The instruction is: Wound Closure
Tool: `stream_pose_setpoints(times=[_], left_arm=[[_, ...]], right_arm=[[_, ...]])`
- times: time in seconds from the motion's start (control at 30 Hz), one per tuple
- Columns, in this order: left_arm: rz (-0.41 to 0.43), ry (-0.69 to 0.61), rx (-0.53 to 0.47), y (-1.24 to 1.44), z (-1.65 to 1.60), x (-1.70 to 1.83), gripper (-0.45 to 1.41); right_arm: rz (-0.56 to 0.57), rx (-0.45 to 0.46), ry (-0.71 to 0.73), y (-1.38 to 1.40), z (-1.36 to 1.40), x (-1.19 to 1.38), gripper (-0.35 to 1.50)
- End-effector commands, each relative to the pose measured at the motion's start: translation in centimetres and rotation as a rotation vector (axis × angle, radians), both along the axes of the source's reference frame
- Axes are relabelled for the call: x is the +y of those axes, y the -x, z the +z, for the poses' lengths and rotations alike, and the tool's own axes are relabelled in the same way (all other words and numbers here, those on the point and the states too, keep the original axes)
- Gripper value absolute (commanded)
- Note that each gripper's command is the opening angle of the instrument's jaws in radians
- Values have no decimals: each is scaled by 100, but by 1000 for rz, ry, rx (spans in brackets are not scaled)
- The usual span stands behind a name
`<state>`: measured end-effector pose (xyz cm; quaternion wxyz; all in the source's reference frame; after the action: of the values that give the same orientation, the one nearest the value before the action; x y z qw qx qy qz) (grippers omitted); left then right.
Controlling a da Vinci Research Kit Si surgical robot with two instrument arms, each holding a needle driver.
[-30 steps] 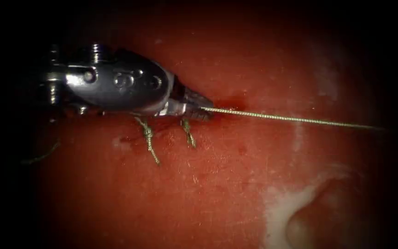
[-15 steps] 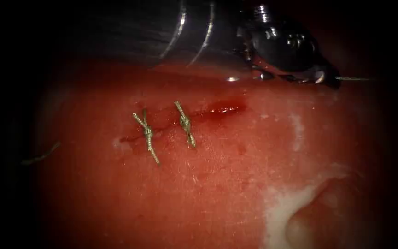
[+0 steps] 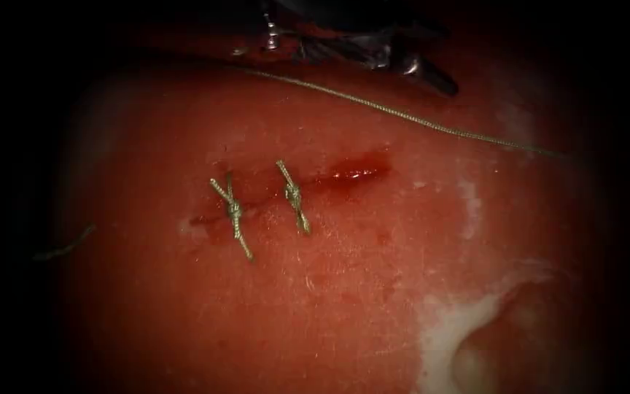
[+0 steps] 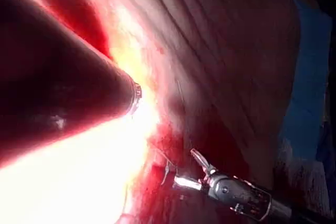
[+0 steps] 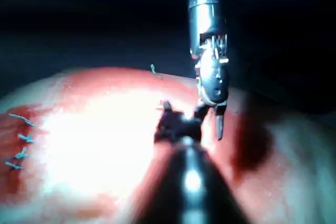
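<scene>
Nearest in the endoscope view lies the pale, fatty patch (image 3: 461,328) at the edge of the wet red slab of pork tissue (image 3: 344,292). Beyond it, two knotted stitches of greenish braided thread (image 3: 233,213) cross the dark slit of the cut (image 3: 271,191). The cut's right end is unstitched and holds a small pool of glossy red fluid (image 3: 355,173). A short cut end of thread (image 3: 63,248) lies well off to the left. Farther back, the long greenish braided thread (image 3: 402,114) lies slack across the tissue, running from beneath a dark metal tool tip (image 3: 402,62) at the far edge out to the right. I cannot tell which arm that tip belongs to, nor where the needle is. In the left wrist view, the right arm's silver needle driver (image 4: 190,171) has its jaws spread and holds nothing I can make out. In the right wrist view, the left arm's needle driver (image 5: 211,118) hangs over the tissue with its jaws apart. The thread looks light, limp and likely slippery from the fluid. A firm pinch on its free run right of the cut, clear of the knots, seems best.
</scene>
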<state>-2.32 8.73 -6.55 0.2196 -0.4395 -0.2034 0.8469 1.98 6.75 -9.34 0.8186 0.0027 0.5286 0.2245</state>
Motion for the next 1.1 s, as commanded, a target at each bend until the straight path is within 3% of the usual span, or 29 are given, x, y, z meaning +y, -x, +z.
stream_pose_setpoints(times=[0.03, 0.23, 0.3, 0.43, 0.63, 0.93, 1.0, 1.03, 1.1], left_arm=[[3, 4, -2, -4, 0, 2, 79], [-29, 85, 88, -88, -3, -5, 77], [-23, 96, 147, -124, 22, -14, 76], [23, 109, 249, -161, 59, -30, 77], [58, 131, 309, -196, 97, -30, 74], [59, 177, 370, -195, 122, -21, 74], [82, 173, 395, -195, 129, -26, 17], [114, 141, 361, -198, 131, -28, -31], [97, 142, 377, -198, 129, -24, -35]], right_arm=[[-2, 3, 1, -10, 3, -1, 141], [-17, 1, -2, -18, 7, -6, 141], [-21, 2, -2, -22, 7, -8, 141], [-23, 1, -1, -25, 10, -10, 141], [-33, -1, -2, -33, 14, -14, 141], [-37, 3, -3, -35, 13, -15, 141], [-37, 4, -4, -35, 12, -15, 141], [-37, 4, -4, -35, 11, -15, 141], [-39, 3, -6, -35, 11, -15, 141]])
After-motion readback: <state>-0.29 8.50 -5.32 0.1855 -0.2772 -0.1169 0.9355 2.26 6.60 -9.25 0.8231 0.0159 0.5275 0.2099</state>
